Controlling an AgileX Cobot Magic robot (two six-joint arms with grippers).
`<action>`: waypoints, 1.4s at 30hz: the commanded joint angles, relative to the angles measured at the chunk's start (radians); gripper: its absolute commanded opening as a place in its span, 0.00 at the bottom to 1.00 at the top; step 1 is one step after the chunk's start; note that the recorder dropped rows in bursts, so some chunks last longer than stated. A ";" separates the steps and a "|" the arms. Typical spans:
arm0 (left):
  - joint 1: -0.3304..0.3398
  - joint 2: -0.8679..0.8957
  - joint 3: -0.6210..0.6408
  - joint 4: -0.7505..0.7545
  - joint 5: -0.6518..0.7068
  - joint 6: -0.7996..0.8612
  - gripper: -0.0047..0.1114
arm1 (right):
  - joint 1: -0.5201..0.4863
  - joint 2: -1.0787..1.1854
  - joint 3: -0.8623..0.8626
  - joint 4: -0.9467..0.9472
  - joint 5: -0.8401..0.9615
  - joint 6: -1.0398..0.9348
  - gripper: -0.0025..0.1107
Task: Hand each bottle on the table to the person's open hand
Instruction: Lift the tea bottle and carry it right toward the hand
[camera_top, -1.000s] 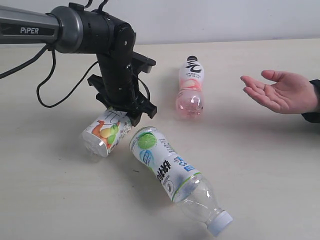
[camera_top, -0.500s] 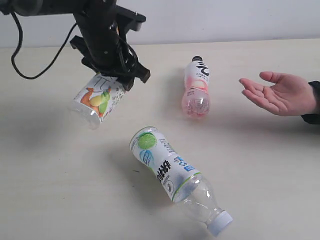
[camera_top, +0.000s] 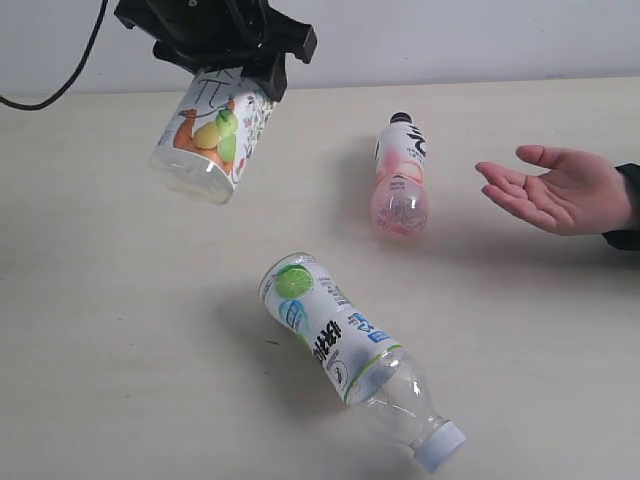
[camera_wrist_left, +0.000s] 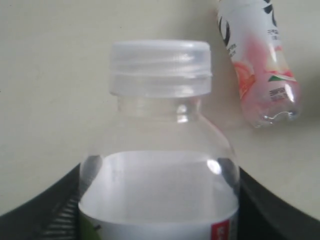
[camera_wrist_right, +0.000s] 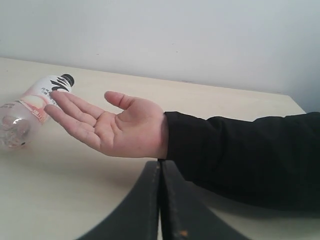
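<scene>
My left gripper (camera_top: 228, 62) is shut on the orange-fruit bottle (camera_top: 210, 135) and holds it tilted in the air above the table (camera_top: 120, 350), at the back left. In the left wrist view that bottle's clear shoulder and white cap (camera_wrist_left: 159, 67) fill the frame between the black jaws. The lime-pictured bottle (camera_top: 335, 340) lies on its side near the front. The pink bottle with the black cap (camera_top: 400, 175) (camera_wrist_left: 260, 65) (camera_wrist_right: 35, 102) lies at the middle back. The person's open hand (camera_top: 560, 190) (camera_wrist_right: 115, 125) waits palm up at the right. My right gripper (camera_wrist_right: 160, 172) is shut and empty, just in front of the hand's wrist.
A dark sleeve (camera_wrist_right: 245, 155) runs off to the right behind the hand. A black cable (camera_top: 60, 85) hangs at the upper left. A pale wall (camera_top: 450, 40) borders the table's far edge.
My left gripper has lifted the orange-fruit bottle off the table and carried it almost straight up. The pink bottle has rolled slightly toward the hand.
</scene>
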 joint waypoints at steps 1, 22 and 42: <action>-0.054 -0.021 -0.008 -0.025 0.002 -0.022 0.04 | 0.001 -0.007 0.004 0.000 -0.012 0.000 0.02; -0.367 0.042 -0.239 -0.082 -0.146 -0.084 0.04 | 0.001 -0.007 0.004 0.000 -0.012 0.000 0.02; -0.256 0.368 -0.510 -0.711 -0.340 -0.122 0.04 | 0.001 -0.007 0.004 0.000 -0.012 0.000 0.02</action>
